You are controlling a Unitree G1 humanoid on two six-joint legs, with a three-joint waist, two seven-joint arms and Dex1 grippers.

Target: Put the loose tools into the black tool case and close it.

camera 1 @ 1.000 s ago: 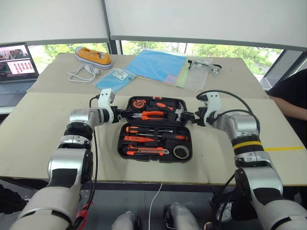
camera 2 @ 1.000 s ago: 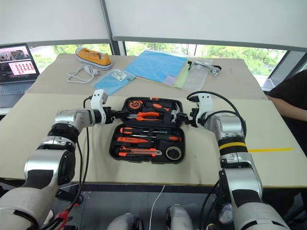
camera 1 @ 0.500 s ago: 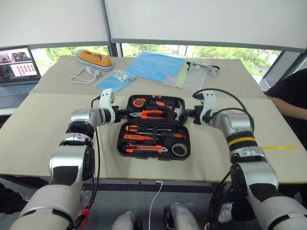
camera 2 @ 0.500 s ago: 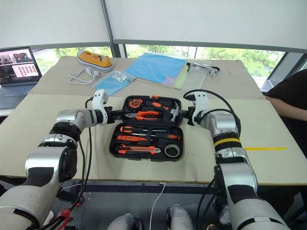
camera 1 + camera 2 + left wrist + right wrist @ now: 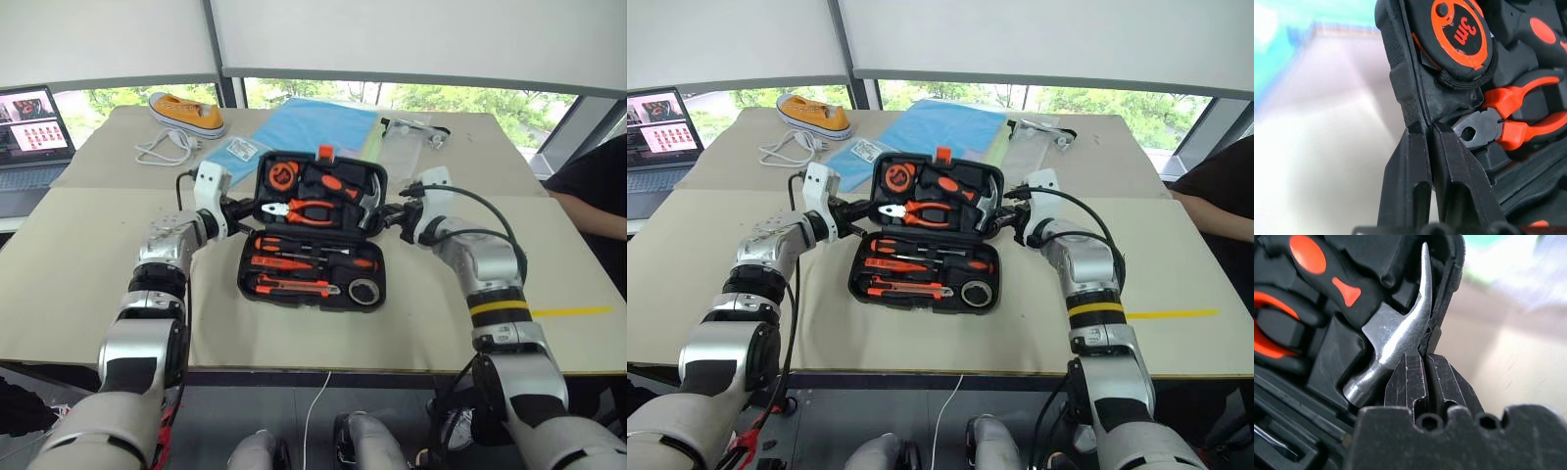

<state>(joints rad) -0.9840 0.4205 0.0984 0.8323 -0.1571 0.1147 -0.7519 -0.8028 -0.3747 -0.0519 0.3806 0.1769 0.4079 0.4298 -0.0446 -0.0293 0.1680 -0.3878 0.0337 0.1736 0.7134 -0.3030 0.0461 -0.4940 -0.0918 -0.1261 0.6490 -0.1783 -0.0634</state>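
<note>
**Lid half raised, one gripper pinching each end**

The black tool case (image 5: 313, 240) sits near the middle of the table (image 5: 69, 284), its long axis running across you from left to right. Its base lies flat with the loose tools (image 5: 299, 276) already seated in their recesses: screwdrivers, the utility knife and the small tape roll (image 5: 364, 291) at the right end. The lid (image 5: 318, 191) stands tilted up from the hinge on the far side of the base, so its inner face with the pliers (image 5: 306, 209), the hammer (image 5: 1396, 340) and the tape measure (image 5: 1462, 34) looks back toward you, and the orange latch (image 5: 324, 153) is at its top edge.

The lid lies between your two hands. Your left gripper (image 5: 1422, 142) has its fingers pressed together on the lid's left rim, just beside the plier nose. Your right gripper (image 5: 1425, 369) is likewise clamped on the right rim, next to the hammer claw. Both point inward, along the case's long axis, and each is as near to its own end as the other.

The closing swing, as I judge it, turns about the far hinge line: the top edge must come over toward you and down onto the base. Keep both ends level, since a lagging side would probably twist the lid. Nothing in the base looks proud of its recess, though I cannot be sure of that.
</note>
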